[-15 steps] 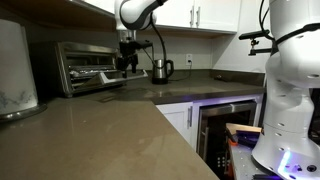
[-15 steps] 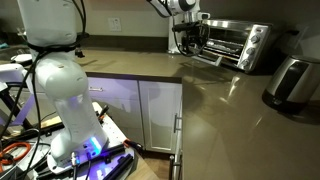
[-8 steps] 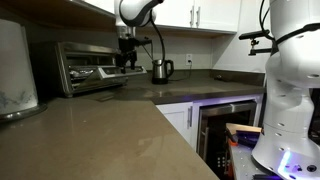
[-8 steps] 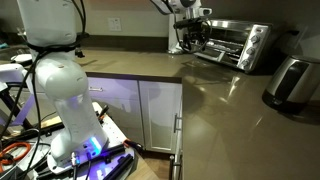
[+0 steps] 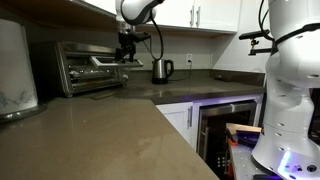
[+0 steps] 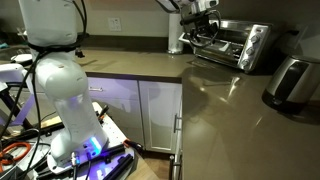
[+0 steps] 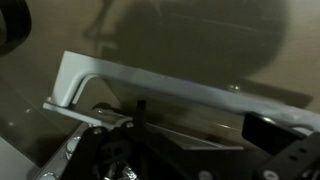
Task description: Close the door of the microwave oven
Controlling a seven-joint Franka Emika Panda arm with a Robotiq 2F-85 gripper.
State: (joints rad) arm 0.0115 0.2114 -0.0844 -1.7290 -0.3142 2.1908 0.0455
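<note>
The silver microwave oven stands on the counter against the wall, and it shows in both exterior views. Its door hangs partly raised, tilted between flat and upright. My gripper is at the door's front edge, near the bar handle. In the wrist view the long silver handle runs across the frame just beyond my gripper. The fingers are spread apart and hold nothing.
A small steel kettle stands beside the oven. A large white paper towel roll sits on the counter's other side. Upper cabinets hang above. A glass-fronted under-counter door and a white machine body are nearby.
My gripper has risen and moved toward the oven. The door has swung up from nearly flat to partly raised.
</note>
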